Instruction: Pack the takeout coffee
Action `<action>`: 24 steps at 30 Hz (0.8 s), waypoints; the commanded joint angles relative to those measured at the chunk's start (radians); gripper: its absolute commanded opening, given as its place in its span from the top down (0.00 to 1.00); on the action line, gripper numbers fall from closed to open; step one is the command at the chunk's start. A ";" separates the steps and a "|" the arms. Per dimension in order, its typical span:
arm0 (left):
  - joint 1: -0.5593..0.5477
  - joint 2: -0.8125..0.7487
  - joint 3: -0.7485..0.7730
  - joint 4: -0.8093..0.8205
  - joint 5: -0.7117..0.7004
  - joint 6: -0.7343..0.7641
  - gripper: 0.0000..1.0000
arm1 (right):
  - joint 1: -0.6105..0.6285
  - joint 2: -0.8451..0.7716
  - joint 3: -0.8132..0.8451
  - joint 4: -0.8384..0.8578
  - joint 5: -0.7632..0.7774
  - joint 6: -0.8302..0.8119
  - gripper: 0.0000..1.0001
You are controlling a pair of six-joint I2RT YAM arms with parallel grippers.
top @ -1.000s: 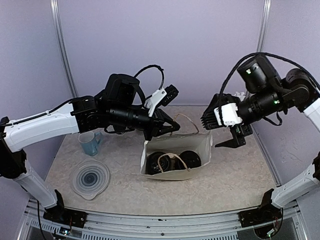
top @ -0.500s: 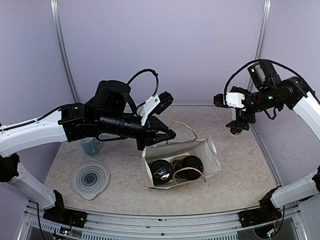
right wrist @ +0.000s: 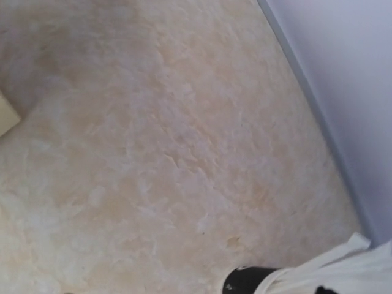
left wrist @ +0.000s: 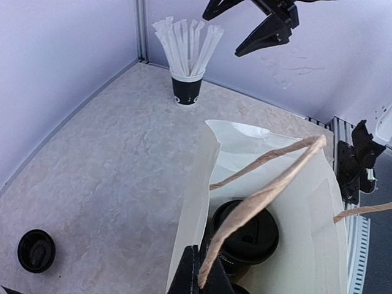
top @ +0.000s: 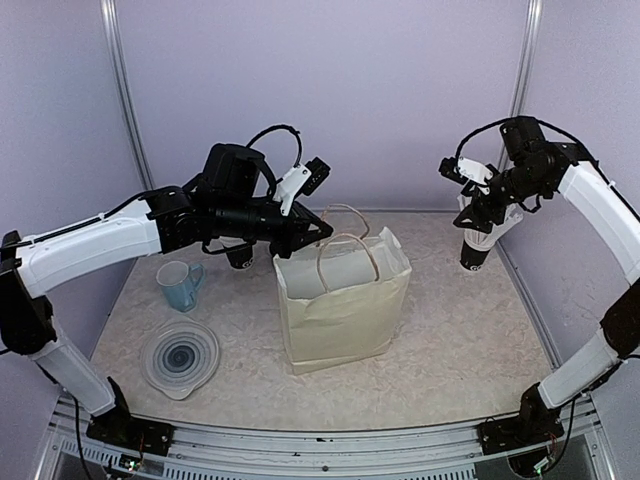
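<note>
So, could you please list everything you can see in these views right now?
Paper bag: one, cream, upright mid-table.
Bag handles: two, brown twine, on the bag's top edge.
Lidded coffee cups: black lids, inside the bag; exact count unclear.
Straw cup: one, black with white straws, far right corner.
Loose lid: one, black, on the table apart from the bag.
Handled cup: one, translucent blue, left of the bag.
Round lid: one, clear, near left.
Left gripper: black, shut on one bag handle.
Right gripper: black, open, above the straw cup.
</note>
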 commanded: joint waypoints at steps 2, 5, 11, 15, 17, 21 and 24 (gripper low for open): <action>0.035 0.058 0.053 0.007 -0.042 -0.011 0.95 | -0.103 0.050 0.028 0.089 -0.097 0.163 0.22; 0.043 0.077 0.074 0.001 -0.072 -0.028 0.90 | -0.164 0.070 0.023 0.120 -0.157 0.232 0.26; 0.053 0.097 0.111 -0.007 -0.155 -0.045 0.45 | -0.240 0.071 -0.034 0.194 -0.220 0.311 0.29; 0.054 0.077 0.131 -0.034 -0.171 -0.040 0.33 | -0.281 0.041 -0.050 0.213 -0.220 0.348 0.30; 0.052 0.037 0.112 -0.030 -0.136 -0.026 0.23 | -0.295 0.026 -0.059 0.214 -0.194 0.364 0.31; 0.036 -0.059 0.067 -0.028 -0.096 0.007 0.01 | -0.325 0.006 -0.090 0.229 -0.136 0.402 0.35; 0.035 -0.096 0.060 -0.039 -0.160 0.013 0.01 | -0.356 0.013 -0.089 0.242 -0.149 0.439 0.41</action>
